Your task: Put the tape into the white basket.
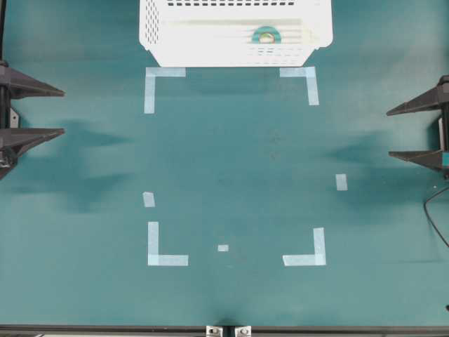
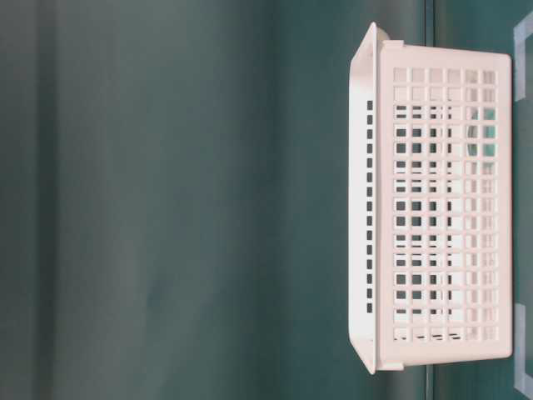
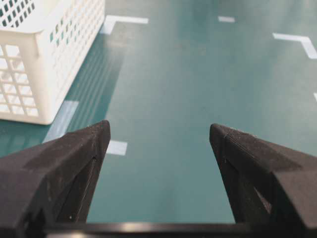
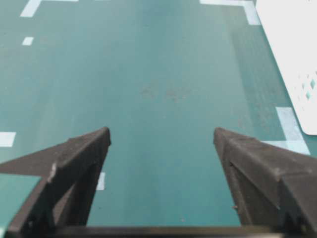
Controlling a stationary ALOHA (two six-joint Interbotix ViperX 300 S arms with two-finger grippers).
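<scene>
Tape (image 1: 266,35) sits inside the white basket (image 1: 158,42) at the top centre of the overhead view, lying flat on the ribbed bottom toward the right half, teal ring with tan core showing. From how things lie, the placing looks done.

Left gripper (image 1: 57,111) is at the left edge of the overhead view, mid-height, jaws wide apart, nothing between them. Right gripper (image 1: 393,132) is at the right edge, also spread wide and empty. Both are well apart from the basket and from each other. Left wrist view: the two black fingers (image 3: 74,163) frame bare green table (image 3: 188,99), basket corner in the upper left of that frame. Right wrist view: same, fingers (image 4: 79,163) apart over bare table, basket edge at the upper right.

Table-level view shows only the basket side wall (image 2: 441,208); tape is hard to make out through the holes, maybe a teal tint near the upper right, cannot tell for sure.

Pale blue corner marks (image 1: 165,81) just below the basket and more in the lower half are table markers, not the tape.

Step in hand, as a judgement: retreat and park. To do it well, keep both arms out at the sides, clear of the basket rim so nothing nudges it, jaws left wide, no reaching back across the middle.
</scene>
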